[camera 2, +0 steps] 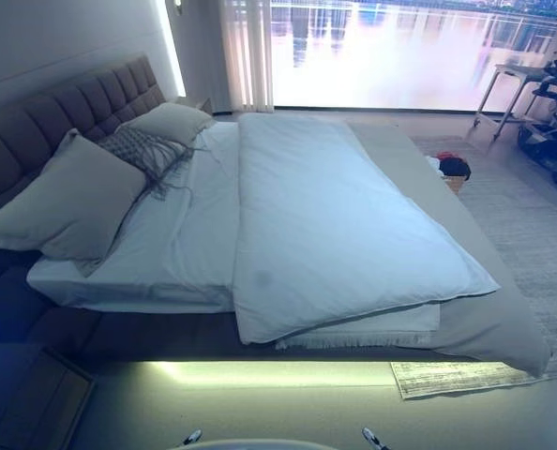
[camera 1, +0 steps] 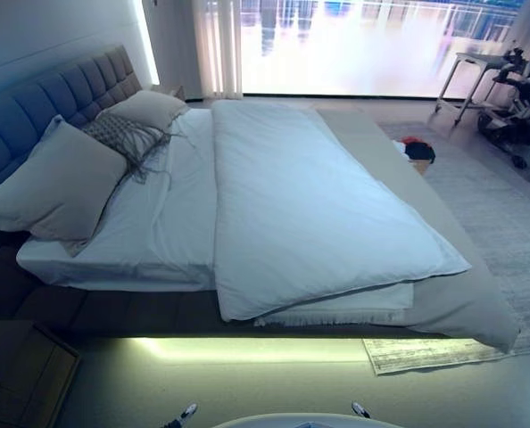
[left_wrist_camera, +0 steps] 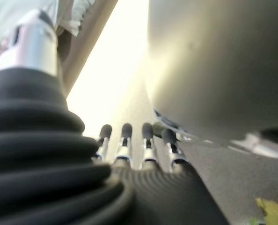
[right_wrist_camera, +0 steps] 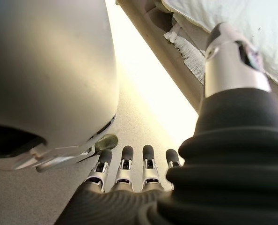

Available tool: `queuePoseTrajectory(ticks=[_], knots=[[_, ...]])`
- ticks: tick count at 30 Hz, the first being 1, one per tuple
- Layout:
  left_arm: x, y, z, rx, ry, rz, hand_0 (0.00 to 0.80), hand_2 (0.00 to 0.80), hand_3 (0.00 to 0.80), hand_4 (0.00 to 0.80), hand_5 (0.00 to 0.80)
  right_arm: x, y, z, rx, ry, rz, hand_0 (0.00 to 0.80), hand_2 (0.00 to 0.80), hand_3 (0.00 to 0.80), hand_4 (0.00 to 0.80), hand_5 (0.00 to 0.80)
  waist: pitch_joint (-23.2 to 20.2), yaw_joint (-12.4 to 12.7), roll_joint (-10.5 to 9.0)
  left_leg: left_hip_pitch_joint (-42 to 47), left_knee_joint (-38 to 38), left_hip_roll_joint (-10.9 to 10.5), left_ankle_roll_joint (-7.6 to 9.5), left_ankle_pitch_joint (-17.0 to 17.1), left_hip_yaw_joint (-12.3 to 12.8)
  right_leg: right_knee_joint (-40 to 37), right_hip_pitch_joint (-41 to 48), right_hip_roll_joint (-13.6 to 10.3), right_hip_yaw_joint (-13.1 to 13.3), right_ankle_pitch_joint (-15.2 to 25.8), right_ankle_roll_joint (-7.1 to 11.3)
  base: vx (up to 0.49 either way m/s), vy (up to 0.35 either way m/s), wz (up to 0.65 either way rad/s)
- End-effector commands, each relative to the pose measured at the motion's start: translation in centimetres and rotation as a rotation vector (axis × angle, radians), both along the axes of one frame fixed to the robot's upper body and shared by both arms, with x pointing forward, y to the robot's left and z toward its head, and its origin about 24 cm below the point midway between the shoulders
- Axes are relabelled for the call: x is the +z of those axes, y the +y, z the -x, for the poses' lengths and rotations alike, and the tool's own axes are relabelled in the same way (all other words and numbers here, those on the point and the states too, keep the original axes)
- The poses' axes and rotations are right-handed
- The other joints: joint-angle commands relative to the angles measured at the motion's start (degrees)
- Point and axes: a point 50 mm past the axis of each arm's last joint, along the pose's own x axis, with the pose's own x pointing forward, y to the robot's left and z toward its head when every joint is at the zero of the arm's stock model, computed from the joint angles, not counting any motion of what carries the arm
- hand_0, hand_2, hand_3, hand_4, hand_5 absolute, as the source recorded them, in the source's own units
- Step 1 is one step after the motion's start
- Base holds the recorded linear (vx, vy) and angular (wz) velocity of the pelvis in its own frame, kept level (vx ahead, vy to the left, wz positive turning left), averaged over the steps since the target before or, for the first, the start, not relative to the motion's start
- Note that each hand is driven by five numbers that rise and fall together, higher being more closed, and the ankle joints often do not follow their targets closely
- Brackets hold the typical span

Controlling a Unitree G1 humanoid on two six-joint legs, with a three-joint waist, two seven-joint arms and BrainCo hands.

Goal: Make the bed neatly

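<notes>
The bed fills both eye views. A white duvet (camera 1: 310, 205) lies spread over its middle and right part, its left edge folded back from the white sheet (camera 1: 158, 223). A fringed throw (camera 1: 336, 314) sticks out under the duvet's near edge, above the grey bedspread (camera 1: 461, 303). A large pillow (camera 1: 55, 183), a patterned cushion (camera 1: 122, 135) and a second pillow (camera 1: 149, 107) lean at the padded headboard (camera 1: 51, 89). My left hand (left_wrist_camera: 129, 140) and right hand (right_wrist_camera: 129, 161) hang low over the floor beside the bed, fingers straight, holding nothing.
A dark nightstand (camera 1: 24, 374) stands at the near left. A pale rug (camera 1: 506, 223) covers the floor to the right, with a red and black bundle (camera 1: 417, 149) on it. A small table (camera 1: 479, 71) and equipment stand by the window.
</notes>
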Motion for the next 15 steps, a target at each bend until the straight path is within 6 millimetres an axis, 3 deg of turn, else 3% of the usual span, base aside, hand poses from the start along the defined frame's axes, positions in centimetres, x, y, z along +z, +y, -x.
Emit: queuePoseTrajectory(ticks=[1,12,15], knots=[[-0.2,-2.2,-1.9,-0.066,0.015,0.049,0.0,0.0,0.0,0.0,0.0,0.3,0.4,-3.8,0.004,-0.052,-0.019,0.0,0.0,0.0,0.0,0.0,2.0,-2.1,1.26,0.7,1.6,-4.0,3.68,-5.1,-1.5,0.9,1.5,1.6,-1.0,-3.6,-0.21,0.0,0.0,0.0],[-0.3,-2.2,-1.4,-0.091,0.075,0.031,0.0,0.0,0.0,0.0,0.0,0.3,0.4,-4.0,0.014,-0.034,-0.014,0.0,0.0,0.0,0.0,0.0,2.4,-2.1,1.81,0.8,2.4,-4.2,3.93,-5.4,-1.7,1.9,1.4,1.3,-0.7,-3.9,-0.26,0.053,-0.013,0.0],[-0.2,-1.8,-1.4,-0.093,0.078,0.019,0.0,0.0,0.0,0.0,0.0,0.4,0.6,-4.8,0.019,-0.065,-0.02,0.0,0.0,0.0,0.0,0.0,2.9,-2.1,1.8,-0.2,6.2,-4.0,3.77,-6.6,-1.3,3.5,0.8,0.8,-0.7,-4.8,-0.63,0.054,-0.076,-0.01]])
